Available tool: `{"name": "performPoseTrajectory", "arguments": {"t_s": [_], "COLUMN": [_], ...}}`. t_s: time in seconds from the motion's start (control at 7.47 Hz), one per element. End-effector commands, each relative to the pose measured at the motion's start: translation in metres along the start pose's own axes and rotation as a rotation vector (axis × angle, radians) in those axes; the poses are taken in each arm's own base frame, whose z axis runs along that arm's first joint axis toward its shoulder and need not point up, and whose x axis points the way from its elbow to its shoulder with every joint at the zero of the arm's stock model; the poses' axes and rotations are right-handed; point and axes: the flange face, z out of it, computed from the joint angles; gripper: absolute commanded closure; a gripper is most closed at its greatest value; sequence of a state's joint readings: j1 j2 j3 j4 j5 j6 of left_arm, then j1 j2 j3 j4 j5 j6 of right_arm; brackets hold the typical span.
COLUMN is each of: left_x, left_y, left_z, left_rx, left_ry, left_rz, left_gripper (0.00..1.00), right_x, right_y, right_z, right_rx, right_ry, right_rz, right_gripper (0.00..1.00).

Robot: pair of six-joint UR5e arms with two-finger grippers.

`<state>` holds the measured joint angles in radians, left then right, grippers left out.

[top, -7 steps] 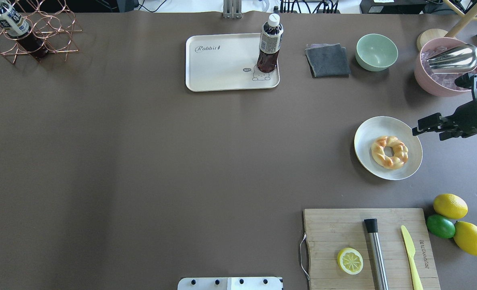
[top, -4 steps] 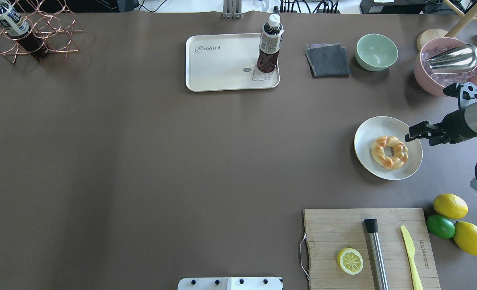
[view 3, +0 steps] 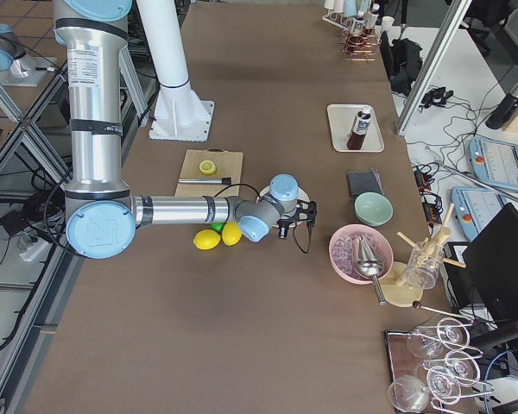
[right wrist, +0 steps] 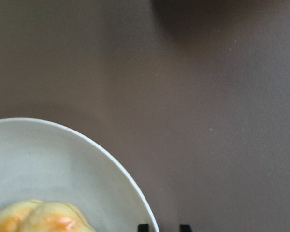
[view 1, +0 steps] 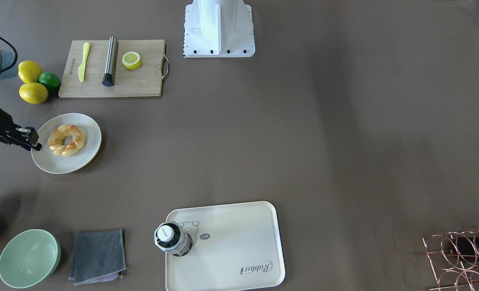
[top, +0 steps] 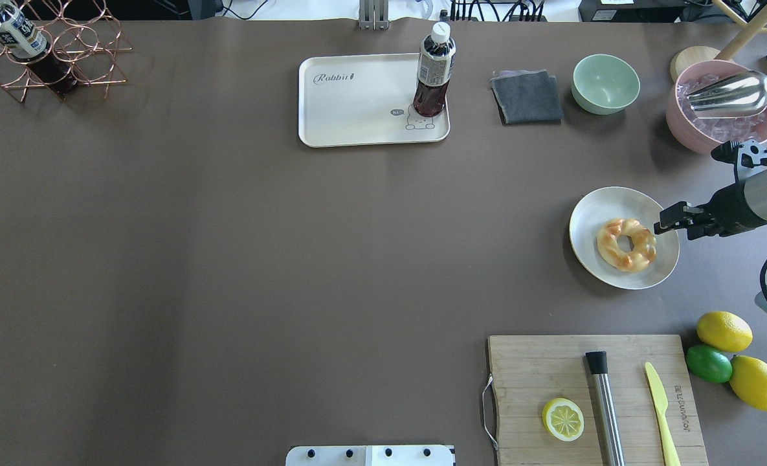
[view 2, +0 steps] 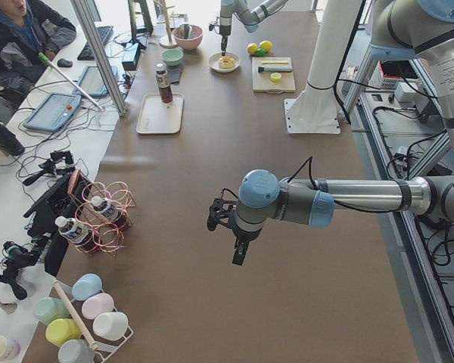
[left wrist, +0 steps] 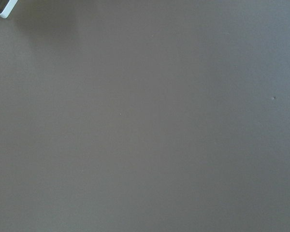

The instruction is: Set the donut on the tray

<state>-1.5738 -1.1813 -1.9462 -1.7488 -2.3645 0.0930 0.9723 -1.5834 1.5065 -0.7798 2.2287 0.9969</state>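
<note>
Since the earlier overhead frames the right gripper (top: pixel 663 219) has dropped in from the far right and is closing at the white plate's rim. The donut (top: pixel 626 244), the plate and the tray (top: pixel 357 103) lie where they were.

Far to the left of the plate, the left gripper (view 2: pixel 238 253) hangs over bare brown table (top: pixel 228 259). It shows only in the side view, so whether its claw is apart or together cannot be told.

Well left of the plate, and farther from the robot, sits the cream tray with its grey script. A dark drink bottle (top: pixel 432 71) stands upright in the tray corner nearest the plate.

On the plate itself lies the donut, flat, a little right of the plate's middle, with nothing gripping it.

At the plate's right rim is the right gripper, pointing toward the donut but short of it. Its claw is apart and holds nothing: the wrist view shows two dark fingertips (right wrist: pixel 143 227) with a gap between them, one at the rim, the other over the table. Whether they touch the plate cannot be told.
</note>
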Motion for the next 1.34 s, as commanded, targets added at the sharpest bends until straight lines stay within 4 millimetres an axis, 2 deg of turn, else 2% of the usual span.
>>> {"name": "performPoseTrajectory", "arguments": {"t_s": [0.0, 0.13, 0.27, 0.4, 0.54, 0.67, 0.8, 0.94, 1.2], "left_x": [0.004, 0.005, 0.005, 0.010, 0.021, 0.039, 0.074, 0.125, 0.244], "left_y": [-0.003, -0.004, -0.004, -0.005, -0.016, -0.038, -0.072, -0.104, -0.165], "left_z": [-0.003, -0.004, -0.004, -0.004, -0.010, -0.011, -0.007, 0.005, 0.022], "left_rx": [0.008, 0.010, 0.010, 0.015, 0.036, 0.057, 0.059, 0.046, -0.002], "left_ry": [0.013, 0.014, 0.014, 0.059, 0.134, 0.158, 0.184, 0.229, 0.326], "left_rz": [0.006, 0.008, 0.008, 0.005, -0.076, -0.106, -0.115, -0.137, -0.216], "left_gripper": [0.03, 0.03, 0.03, 0.03, 0.03, 0.03, 0.03, 0.03, 0.03], "right_x": [-0.019, -0.031, -0.056, -0.093, -0.121, -0.136, -0.157, -0.187, -0.246], "right_y": [-0.007, -0.008, -0.008, -0.011, -0.012, -0.009, 0.005, 0.025, 0.031], "right_z": [0.000, -0.007, -0.024, -0.045, -0.062, -0.075, -0.082, -0.090, -0.095], "right_rx": [0.012, 0.017, 0.032, 0.041, 0.050, 0.048, 0.031, 0.007, -0.020], "right_ry": [-0.016, -0.039, -0.077, -0.135, -0.181, -0.215, -0.244, -0.283, -0.302], "right_rz": [-0.012, -0.028, -0.045, -0.005, 0.050, 0.080, 0.115, 0.144, 0.177], "right_gripper": [1.00, 1.00, 1.00, 1.00, 1.00, 1.00, 1.00, 1.00, 1.00]}}
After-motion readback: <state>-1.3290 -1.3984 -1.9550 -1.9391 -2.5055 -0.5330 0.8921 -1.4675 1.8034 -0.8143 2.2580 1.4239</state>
